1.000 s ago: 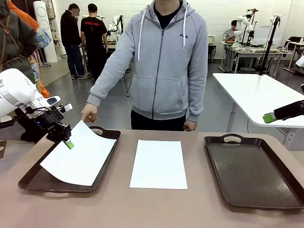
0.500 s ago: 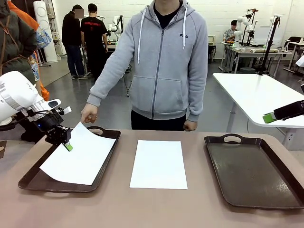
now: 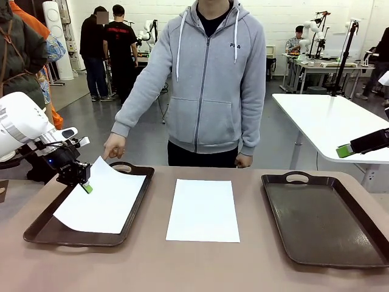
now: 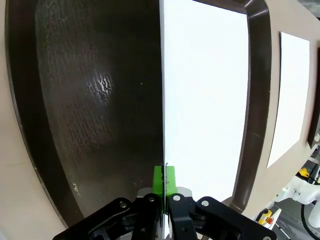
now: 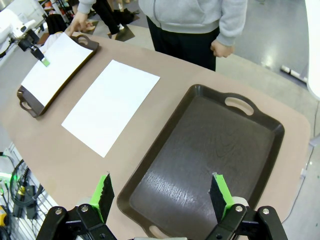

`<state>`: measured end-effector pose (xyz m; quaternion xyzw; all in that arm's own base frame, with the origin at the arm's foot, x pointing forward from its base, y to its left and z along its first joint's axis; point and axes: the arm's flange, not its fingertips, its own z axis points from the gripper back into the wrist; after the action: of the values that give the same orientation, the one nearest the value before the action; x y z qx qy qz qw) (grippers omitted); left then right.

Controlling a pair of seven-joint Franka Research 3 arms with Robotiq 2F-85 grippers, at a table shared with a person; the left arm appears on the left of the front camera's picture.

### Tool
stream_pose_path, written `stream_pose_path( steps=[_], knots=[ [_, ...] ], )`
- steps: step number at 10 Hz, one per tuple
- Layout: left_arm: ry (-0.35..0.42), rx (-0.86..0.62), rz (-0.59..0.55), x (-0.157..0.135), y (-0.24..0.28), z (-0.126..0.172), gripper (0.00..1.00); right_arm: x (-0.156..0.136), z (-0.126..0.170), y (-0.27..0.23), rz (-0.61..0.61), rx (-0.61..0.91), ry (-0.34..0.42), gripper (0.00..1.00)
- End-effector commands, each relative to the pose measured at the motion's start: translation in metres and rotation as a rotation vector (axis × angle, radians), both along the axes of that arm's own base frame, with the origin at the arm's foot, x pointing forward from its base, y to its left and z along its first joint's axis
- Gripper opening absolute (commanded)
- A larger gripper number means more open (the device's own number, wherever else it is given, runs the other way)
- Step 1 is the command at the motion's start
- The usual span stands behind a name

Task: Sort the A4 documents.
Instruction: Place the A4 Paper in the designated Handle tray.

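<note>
One A4 document [image 3: 100,201] slopes down into the left dark brown tray [image 3: 42,228], its far corner raised. My left gripper [image 3: 86,186] is shut on this sheet's left edge; in the left wrist view the fingertips [image 4: 163,175] pinch the paper [image 4: 205,100] over the tray floor [image 4: 90,100]. The person's hand [image 3: 113,146] hovers by the sheet's far corner. A second A4 document [image 3: 203,210] lies flat on the table in the middle [image 5: 110,105]. My right gripper [image 5: 162,192] hangs open, high above the near end of the right tray [image 5: 200,155].
The right tray [image 3: 322,219] holds nothing. The person in a grey hoodie [image 3: 206,85] stands at the far edge, between the trays. The right arm's gripper [image 3: 345,150] enters at the right edge, well above the table. Bare tabletop [image 3: 182,267] runs along the front.
The left gripper has shifted slightly left with the sheet, which now sits lower and squarer in the left tray. The right arm has not moved.
</note>
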<state>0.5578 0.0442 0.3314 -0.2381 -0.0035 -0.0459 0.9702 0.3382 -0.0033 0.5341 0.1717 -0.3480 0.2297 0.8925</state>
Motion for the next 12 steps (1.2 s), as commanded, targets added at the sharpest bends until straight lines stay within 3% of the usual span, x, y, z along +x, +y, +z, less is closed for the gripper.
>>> stream_pose_path(
  steps=[1, 2, 3, 4, 5, 6, 7, 8, 9, 10, 11, 12],
  knots=[
    [0.009, -0.014, 0.009, -0.002, -0.006, -0.001, 0.01, 0.001, -0.002, 0.0, 0.01, 0.021, 0.006, 1.0],
    [0.015, -0.005, -0.007, 0.0, -0.007, 0.0, 0.01, 0.001, -0.002, 0.0, 0.01, 0.021, 0.006, 1.0],
    [0.012, 0.0, -0.012, 0.001, -0.007, 0.001, 0.19, 0.001, -0.002, 0.0, 0.01, 0.021, 0.006, 1.0],
    [0.012, 0.014, -0.015, 0.002, -0.006, 0.002, 0.2, 0.001, -0.002, 0.0, 0.01, 0.021, 0.006, 1.0],
    [0.016, 0.036, -0.009, 0.002, -0.004, 0.003, 0.39, 0.001, -0.002, 0.0, 0.01, 0.021, 0.006, 1.0],
    [0.019, 0.049, -0.01, 0.002, -0.003, 0.004, 0.39, 0.001, -0.002, 0.0, 0.01, 0.021, 0.006, 1.0],
    [0.026, 0.072, -0.003, 0.003, -0.002, 0.005, 0.58, 0.001, -0.002, 0.0, 0.01, 0.021, 0.006, 1.0],
    [0.032, 0.106, 0.006, 0.002, 0.0, 0.007, 0.59, 0.001, -0.002, 0.0, 0.01, 0.021, 0.006, 1.0],
    [0.034, 0.127, 0.01, 0.002, 0.001, 0.009, 0.77, 0.001, -0.002, 0.0, 0.01, 0.021, 0.006, 1.0],
    [0.036, 0.16, 0.021, 0.001, 0.004, 0.011, 0.78, 0.001, -0.002, 0.0, 0.01, 0.021, 0.006, 1.0],
    [0.041, 0.197, 0.031, 0.0, 0.007, 0.014, 0.97, 0.001, -0.002, 0.0, 0.01, 0.021, 0.006, 1.0],
    [0.029, 0.221, 0.034, 0.0, 0.009, 0.02, 0.97, 0.001, -0.002, 0.0, 0.01, 0.021, 0.006, 1.0]
  ],
)
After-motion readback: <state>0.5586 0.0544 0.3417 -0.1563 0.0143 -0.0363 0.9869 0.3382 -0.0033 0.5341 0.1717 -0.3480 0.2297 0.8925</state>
